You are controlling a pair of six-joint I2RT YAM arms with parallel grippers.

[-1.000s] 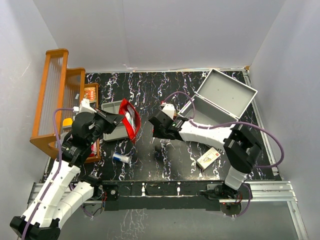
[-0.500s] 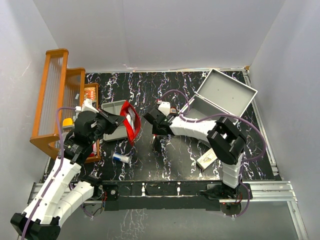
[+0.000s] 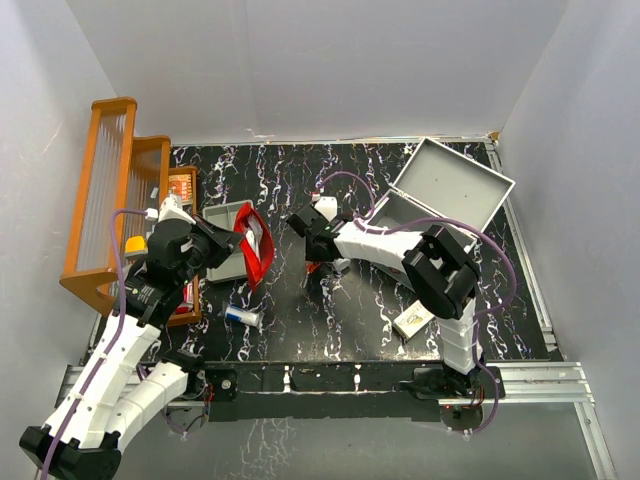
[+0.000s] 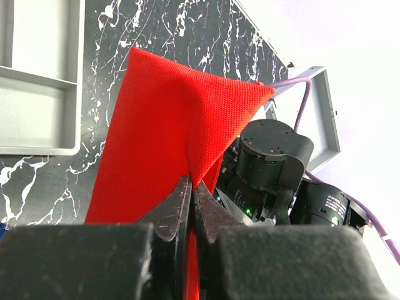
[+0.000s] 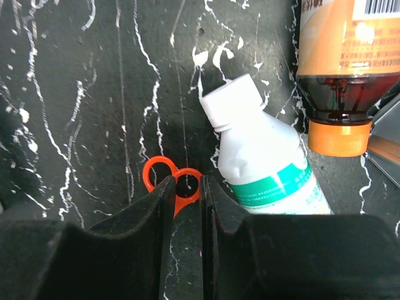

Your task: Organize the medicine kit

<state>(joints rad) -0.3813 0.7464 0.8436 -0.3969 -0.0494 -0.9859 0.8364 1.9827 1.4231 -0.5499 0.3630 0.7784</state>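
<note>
The medicine kit (image 3: pixel 445 200), a light-grey metal case, stands open at the back right with its lid tipped back; part of it shows in the left wrist view (image 4: pixel 326 119). My left gripper (image 3: pixel 232 243) is shut on the edge of a red fabric pouch (image 3: pixel 254 240) and holds it up off the table; the jaws pinch the cloth (image 4: pixel 181 125) at the gripper (image 4: pixel 192 184). My right gripper (image 3: pixel 318 252) is low on the table left of the kit. Its narrow jaws (image 5: pixel 186 187) close around one ring of orange scissors (image 5: pixel 156 175) lying on the table.
A white bottle with a teal label (image 5: pixel 262 162) and an amber bottle with an orange cap (image 5: pixel 340 69) lie right of the scissors. A shallow grey tray (image 3: pixel 225 255) and a wooden rack (image 3: pixel 115 190) are at left. A small tube (image 3: pixel 243 316) and a box (image 3: pixel 416 316) lie near the front.
My right gripper has moved a little farther back, down onto the scissors. My left gripper has turned the red pouch slightly.
</note>
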